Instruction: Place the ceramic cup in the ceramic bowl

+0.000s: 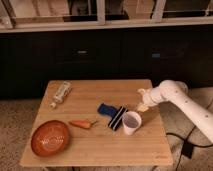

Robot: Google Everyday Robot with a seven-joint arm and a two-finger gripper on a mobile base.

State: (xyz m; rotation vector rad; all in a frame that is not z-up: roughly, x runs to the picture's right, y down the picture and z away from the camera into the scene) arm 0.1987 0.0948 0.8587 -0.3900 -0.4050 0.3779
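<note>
Standing upright near the desk's [100, 152] right edge, the cup [131, 122] sat well apart from the bowl [50, 138] at the front left. The claw [142, 103] hung just beyond it, not holding it, and it was wide open. Light, stiff, likely slick and breakable, the cup seemed best pinched across its rim.
</note>
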